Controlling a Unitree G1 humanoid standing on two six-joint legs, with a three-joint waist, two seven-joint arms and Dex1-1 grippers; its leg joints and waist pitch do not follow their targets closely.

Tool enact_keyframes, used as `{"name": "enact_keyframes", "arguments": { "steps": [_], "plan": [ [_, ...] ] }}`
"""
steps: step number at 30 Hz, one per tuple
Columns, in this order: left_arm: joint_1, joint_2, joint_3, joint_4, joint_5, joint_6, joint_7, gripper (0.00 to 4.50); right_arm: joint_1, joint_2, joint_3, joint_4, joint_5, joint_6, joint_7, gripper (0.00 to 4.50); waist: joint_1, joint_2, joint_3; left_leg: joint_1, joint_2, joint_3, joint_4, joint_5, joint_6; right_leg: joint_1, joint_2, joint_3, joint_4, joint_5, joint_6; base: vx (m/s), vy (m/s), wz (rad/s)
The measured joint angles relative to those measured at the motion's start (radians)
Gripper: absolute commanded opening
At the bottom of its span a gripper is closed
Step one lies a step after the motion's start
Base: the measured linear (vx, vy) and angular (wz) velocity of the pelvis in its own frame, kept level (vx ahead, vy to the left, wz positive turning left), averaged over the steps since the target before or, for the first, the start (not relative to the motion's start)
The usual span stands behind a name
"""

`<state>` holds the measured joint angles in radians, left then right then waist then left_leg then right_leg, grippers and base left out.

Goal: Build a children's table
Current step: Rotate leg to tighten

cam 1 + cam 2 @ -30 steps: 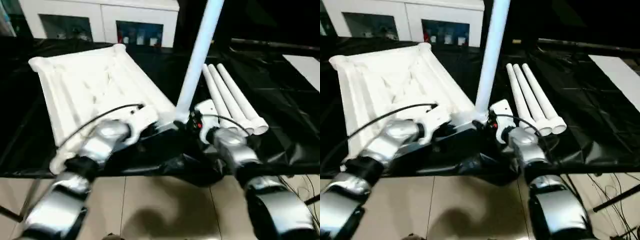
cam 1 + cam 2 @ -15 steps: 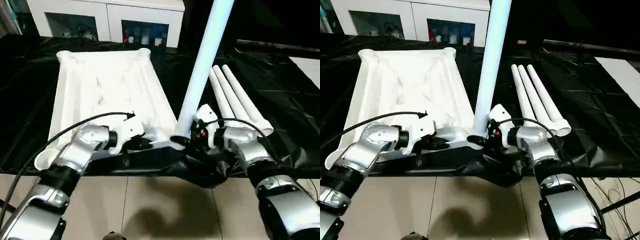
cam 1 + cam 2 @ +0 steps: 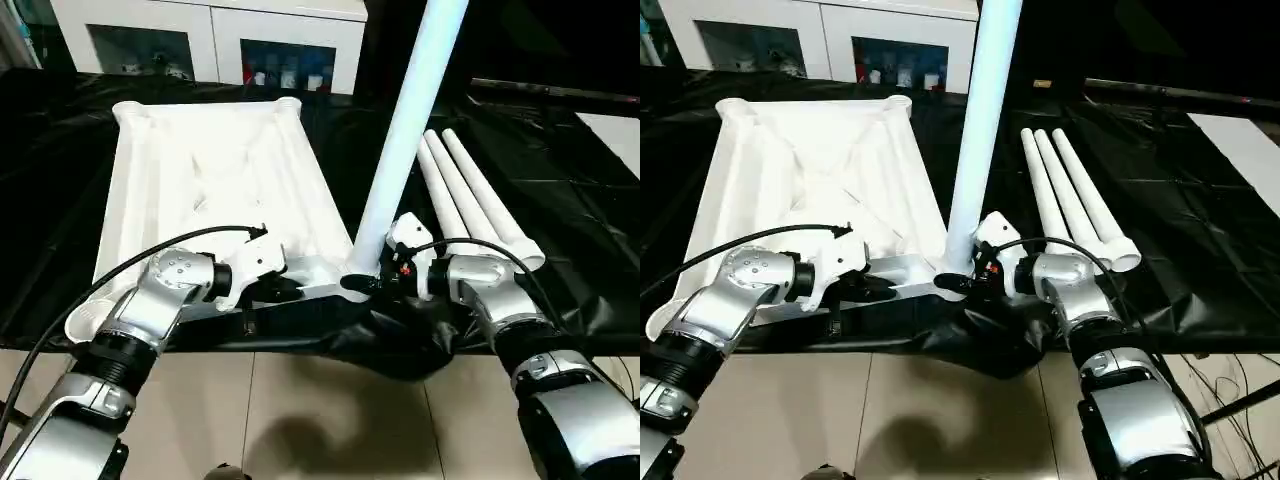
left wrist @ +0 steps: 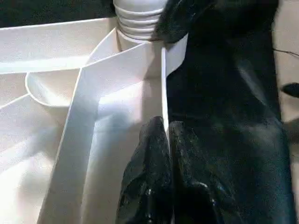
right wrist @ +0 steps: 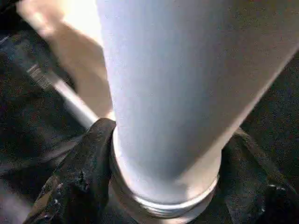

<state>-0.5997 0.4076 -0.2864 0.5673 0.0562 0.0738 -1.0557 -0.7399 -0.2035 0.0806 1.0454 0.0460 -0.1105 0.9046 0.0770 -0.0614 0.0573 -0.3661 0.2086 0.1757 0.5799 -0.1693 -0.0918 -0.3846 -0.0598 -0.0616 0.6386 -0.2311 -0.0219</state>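
Surface: black plastic sheeting (image 3: 560, 200) over a bench; white glass-door cabinet (image 3: 210, 35) behind.
Tabletop: white ribbed plastic rectangular tabletop (image 3: 210, 190) laid underside up.
Legs: 1 white tapered tube leg (image 3: 405, 140) stood in the near corner socket (image 3: 355, 287); 3 spare white legs (image 3: 470, 195) laid beside.
Left gripper (image 4: 163, 135): pinched shut on the tabletop's edge wall.
Right gripper (image 5: 163, 163): fingers clasped around the upright leg's base.

black plastic sheet (image 3: 560, 190) covers the work surface. beige tile floor (image 3: 330, 420) below. white glass-door cabinet (image 3: 210, 40) at the back. dark beyond it.

Right hand (image 5: 159, 186) fingers (image 5: 77, 179) flank white leg's (image 5: 168, 88) threaded base.
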Motion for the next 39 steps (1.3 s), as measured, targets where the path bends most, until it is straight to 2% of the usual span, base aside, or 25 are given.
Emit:
{"name": "enact_keyframes", "arguments": {
  "steps": [5,10,15,17,18,19,21,22,24,27,31,32,33,34,35,38,39],
  "plan": [
    [-0.060,-0.087,0.006,0.098,0.033,0.040,0.160,0.00,-0.028,0.066,-0.068,0.061,0.013,0.027,-0.283,2.72,-0.002,0.001,-0.001,0.003,0.000,0.000,0.000,0.001,-0.001,0.001,0.000,0.000,0.003,0.002,-0.001,0.000,0.000,0.00],
    [-0.147,-0.214,0.007,0.221,0.049,0.103,0.342,0.00,-0.084,0.139,-0.150,0.123,0.051,0.068,-0.632,2.72,0.012,0.006,0.000,0.002,-0.001,0.000,0.000,0.001,-0.002,0.001,-0.001,0.000,0.003,0.004,-0.001,0.000,0.000,0.00],
    [-0.185,-0.265,0.007,0.299,0.072,0.058,0.402,0.00,-0.118,0.174,-0.173,0.158,0.056,0.065,-0.816,2.72,0.016,0.013,-0.002,-0.001,-0.001,0.000,0.000,0.001,-0.002,0.001,-0.001,0.000,-0.001,0.004,0.000,0.000,0.000,0.00],
    [-0.187,-0.266,0.007,0.304,0.077,0.047,0.402,0.00,-0.119,0.179,-0.176,0.158,0.056,0.062,-0.832,2.72,0.016,0.013,-0.002,-0.001,-0.001,0.000,0.000,0.001,-0.001,0.001,-0.001,0.000,-0.002,0.004,0.000,0.000,0.000,0.00],
    [-0.186,-0.266,0.007,0.304,0.077,0.046,0.402,0.00,-0.119,0.181,-0.185,0.159,0.057,0.059,-0.820,3.07,0.016,0.013,-0.002,-0.001,-0.001,0.000,0.000,0.001,-0.001,0.001,-0.001,0.000,-0.002,0.004,0.000,0.000,0.000,0.00],
    [-0.186,-0.263,0.003,0.304,0.078,0.038,0.402,0.00,-0.119,0.183,-0.194,0.160,0.060,0.055,-0.800,3.07,0.016,0.013,-0.002,-0.002,-0.001,0.000,0.000,0.001,-0.001,0.001,-0.001,0.000,-0.002,0.004,0.000,0.000,0.000,0.00],
    [-0.185,-0.257,-0.001,0.305,0.078,0.024,0.400,0.00,-0.118,0.183,-0.203,0.164,0.066,0.046,-0.759,3.44,0.013,0.014,-0.001,-0.002,-0.001,0.000,0.000,0.001,-0.001,0.001,-0.001,0.000,-0.003,0.004,0.001,0.000,0.000,0.00],
    [-0.185,-0.251,0.001,0.307,0.078,0.022,0.400,0.00,-0.118,0.186,-0.204,0.167,0.068,0.040,-0.746,3.46,0.011,0.014,-0.001,-0.002,-0.001,0.000,0.000,0.001,-0.001,0.001,-0.001,0.000,-0.002,0.004,0.001,0.000,0.000,0.00],
    [-0.184,-0.239,0.006,0.315,0.078,0.001,0.402,0.00,-0.115,0.191,-0.201,0.172,0.068,0.027,-0.730,3.66,0.002,0.014,-0.001,-0.002,-0.001,0.000,-0.001,0.001,-0.001,0.000,0.000,0.000,-0.002,0.004,0.001,0.000,0.000,0.00],
    [-0.172,-0.235,0.010,0.322,0.076,-0.063,0.377,0.00,-0.100,0.180,-0.188,0.152,0.065,0.017,-0.692,3.66,0.002,0.014,-0.001,-0.002,-0.001,0.000,-0.004,0.001,-0.001,-0.001,0.000,-0.001,-0.003,0.004,0.001,0.000,0.000,0.00],
    [-0.158,-0.230,0.015,0.320,0.074,-0.118,0.336,0.00,-0.061,0.152,-0.169,0.093,0.066,0.014,-0.633,3.66,0.015,0.014,-0.001,-0.002,0.000,0.000,-0.005,0.002,0.001,-0.001,0.000,-0.001,-0.005,0.004,0.001,0.000,0.000,0.00],
    [-0.157,-0.233,0.014,0.322,0.075,-0.137,0.344,0.00,-0.026,0.141,-0.162,0.037,0.065,0.015,-0.607,3.66,0.019,0.014,-0.001,-0.004,0.000,0.000,-0.005,0.005,0.005,0.000,-0.001,-0.002,-0.007,0.004,0.001,0.000,0.000,0.00],
    [-0.156,-0.237,0.014,0.327,0.074,-0.153,0.350,0.27,0.005,0.127,-0.154,-0.006,0.063,0.015,-0.581,3.71,0.021,0.013,-0.001,-0.005,-0.001,0.000,-0.005,0.006,0.006,0.000,-0.001,-0.002,-0.008,0.004,0.001,0.000,0.000,0.00],
    [-0.156,-0.240,0.016,0.335,0.072,-0.168,0.354,0.27,0.035,0.116,-0.148,-0.046,0.060,0.015,-0.556,3.71,0.023,0.013,-0.001,-0.006,-0.001,0.001,-0.004,0.007,0.008,0.000,-0.001,-0.002,-0.009,0.004,0.001,0.000,0.000,0.00],
    [-0.156,-0.241,0.026,0.339,0.056,-0.168,0.347,0.55,0.063,0.107,-0.141,-0.089,0.059,0.017,-0.533,3.73,0.022,0.013,0.000,-0.006,-0.001,0.001,-0.003,0.007,0.009,-0.001,-0.001,-0.002,-0.009,0.005,0.002,0.000,0.000,0.00],
    [-0.157,-0.255,0.056,0.335,0.015,-0.172,0.338,0.57,0.118,0.099,-0.118,-0.192,0.058,0.029,-0.494,3.73,0.018,0.011,0.000,-0.006,-0.001,0.001,-0.004,0.007,0.009,-0.001,-0.001,-0.002,-0.009,0.005,0.002,0.000,0.000,0.00],
    [-0.157,-0.257,0.057,0.328,0.012,-0.177,0.339,0.77,0.138,0.099,-0.107,-0.234,0.058,0.035,-0.480,3.73,0.017,0.011,0.000,-0.006,0.000,0.001,-0.004,0.007,0.009,-0.001,-0.001,-0.002,-0.009,0.005,0.002,0.000,0.000,0.00]
  ]
}}
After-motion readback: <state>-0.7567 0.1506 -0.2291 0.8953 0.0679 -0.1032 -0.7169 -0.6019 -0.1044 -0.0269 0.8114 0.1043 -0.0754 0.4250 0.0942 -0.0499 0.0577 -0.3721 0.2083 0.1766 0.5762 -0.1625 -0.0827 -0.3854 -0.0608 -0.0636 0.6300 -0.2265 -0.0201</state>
